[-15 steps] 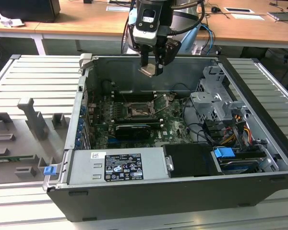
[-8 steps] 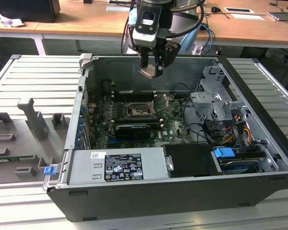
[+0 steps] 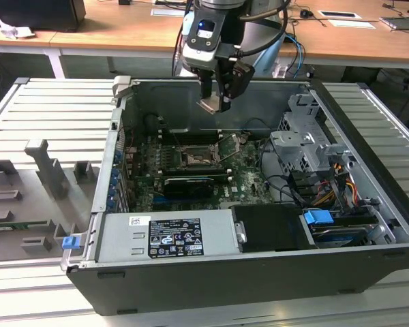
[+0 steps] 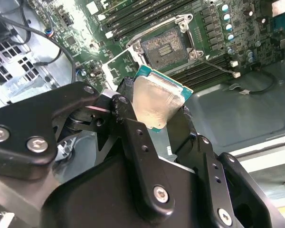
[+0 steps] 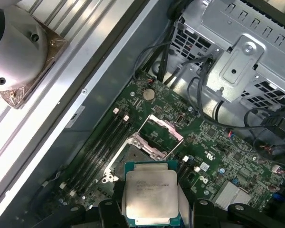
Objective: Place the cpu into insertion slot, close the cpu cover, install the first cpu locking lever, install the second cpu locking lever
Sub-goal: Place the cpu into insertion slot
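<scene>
In the exterior view the gripper [image 3: 215, 102] hangs over the open computer case [image 3: 225, 283]. Its fingers are closed on the cpu [image 3: 209, 106], which is in the air and a little tilted. The insertion slot [image 3: 193, 158] lies on the green motherboard [image 3: 249, 178], well below the gripper and apart from the chip.

In the second wrist view two black fingers [image 4: 127, 102] pinch the cpu [image 4: 156, 102] by two opposite edges, and its silver face is visible. Beyond the fingertips the insertion slot [image 4: 165, 46] is uncovered. The cpu cover [image 4: 118, 66] is swung away beside it.

In the first wrist view the cpu [image 5: 149, 192] sits between the fingers. Its far edge hides part of the insertion slot [image 5: 132, 157]. Just beyond the slot the cpu cover [image 5: 162, 130] stands open.
</scene>
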`<state>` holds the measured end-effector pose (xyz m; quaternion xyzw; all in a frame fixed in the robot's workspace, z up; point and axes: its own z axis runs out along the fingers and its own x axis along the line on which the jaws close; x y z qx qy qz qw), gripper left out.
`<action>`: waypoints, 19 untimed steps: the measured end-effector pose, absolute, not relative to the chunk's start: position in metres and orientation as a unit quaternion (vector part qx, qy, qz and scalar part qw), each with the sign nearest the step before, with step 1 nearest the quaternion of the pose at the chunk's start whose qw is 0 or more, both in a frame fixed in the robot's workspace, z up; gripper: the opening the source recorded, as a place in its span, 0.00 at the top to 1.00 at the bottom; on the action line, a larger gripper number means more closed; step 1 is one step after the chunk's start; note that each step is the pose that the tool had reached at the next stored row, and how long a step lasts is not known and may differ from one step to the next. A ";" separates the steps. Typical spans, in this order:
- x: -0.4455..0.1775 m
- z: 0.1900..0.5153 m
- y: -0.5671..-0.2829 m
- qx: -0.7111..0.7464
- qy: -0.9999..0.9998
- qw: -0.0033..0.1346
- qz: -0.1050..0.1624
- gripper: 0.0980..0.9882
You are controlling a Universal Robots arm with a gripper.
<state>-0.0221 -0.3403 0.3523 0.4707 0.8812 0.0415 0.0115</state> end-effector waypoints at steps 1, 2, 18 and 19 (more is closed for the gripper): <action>-0.022 0.351 -0.340 0.482 0.875 0.012 0.041 0.52; -0.022 0.350 -0.340 0.485 0.874 0.012 0.041 0.52; -0.022 0.339 -0.340 0.535 0.844 0.015 0.040 0.52; -0.022 0.339 -0.340 0.541 0.840 0.015 0.040 0.52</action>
